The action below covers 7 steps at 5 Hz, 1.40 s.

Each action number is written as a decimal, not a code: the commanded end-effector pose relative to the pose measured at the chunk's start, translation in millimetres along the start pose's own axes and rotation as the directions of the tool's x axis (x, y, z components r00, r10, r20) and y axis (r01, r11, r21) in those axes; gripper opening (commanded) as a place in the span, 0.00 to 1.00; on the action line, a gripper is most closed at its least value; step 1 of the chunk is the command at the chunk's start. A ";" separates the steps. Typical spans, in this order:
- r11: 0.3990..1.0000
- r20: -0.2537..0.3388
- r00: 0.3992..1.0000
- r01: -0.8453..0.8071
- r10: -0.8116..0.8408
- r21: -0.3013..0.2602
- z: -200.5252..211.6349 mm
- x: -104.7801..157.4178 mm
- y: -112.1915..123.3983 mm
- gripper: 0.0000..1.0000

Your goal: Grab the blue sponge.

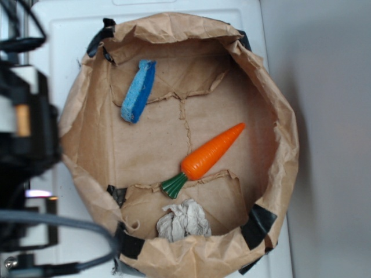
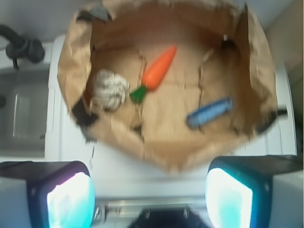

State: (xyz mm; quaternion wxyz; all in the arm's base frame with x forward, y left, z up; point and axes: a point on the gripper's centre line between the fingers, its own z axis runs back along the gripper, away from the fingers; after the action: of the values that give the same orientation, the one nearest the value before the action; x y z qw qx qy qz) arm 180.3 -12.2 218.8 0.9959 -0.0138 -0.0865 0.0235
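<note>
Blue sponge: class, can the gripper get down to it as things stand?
Probably yes. The blue sponge lies uncovered in the paper bag, apart from the carrot; the open gripper is outside.

Creased matt brown paper bag (image 1: 87,145) holds a porous blue sponge (image 1: 139,91), glossy plastic carrot (image 1: 211,152) and crumpled cloth (image 1: 184,220).

A white desk (image 1: 69,35) shows around the paper bag, its moulded top smooth and faintly glossy under even, soft light. Along the right side runs a plain pale grey surface (image 1: 330,116), bare and matte. In the wrist view, the white top meets a grey panel (image 2: 23,118) on the left edge.
</note>
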 end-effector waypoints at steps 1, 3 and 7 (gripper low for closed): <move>0.970 -0.010 0.970 -0.244 0.244 0.007 -38.4 46.2 37.7 1.00; 0.879 -0.093 0.876 -0.463 0.473 0.111 -50.1 7.1 64.2 1.00; 0.777 -0.054 0.776 -0.621 0.628 0.106 -64.6 32.7 68.6 1.00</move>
State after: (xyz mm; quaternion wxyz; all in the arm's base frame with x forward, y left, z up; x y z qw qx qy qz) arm 222.5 46.3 146.1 0.9382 0.0000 -0.0047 0.3461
